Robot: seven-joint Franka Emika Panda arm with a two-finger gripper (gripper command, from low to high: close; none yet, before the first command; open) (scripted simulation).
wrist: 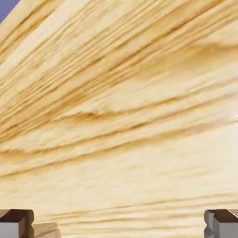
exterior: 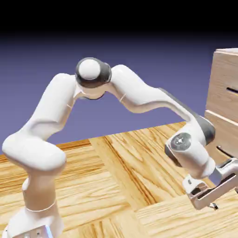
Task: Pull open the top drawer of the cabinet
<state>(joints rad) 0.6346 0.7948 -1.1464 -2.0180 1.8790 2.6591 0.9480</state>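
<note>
Nearest you in the hand view, your gripper is spread wide, gripping nothing; both fingertips are cut off by the bottom edge. Just beside the left-hand one pokes a small pale-brown piece, too cropped for you to identify. The wooden surface fills most of that view.

In the exterior view, the hand end of your arm runs off the right edge, in front of the cabinet's lower part. The cabinet is cut off there too. You have the top drawer above the lower drawer, each handle only partly showing. The fronts hide whatever is inside. Farthest back is the blue-violet backdrop.
</note>
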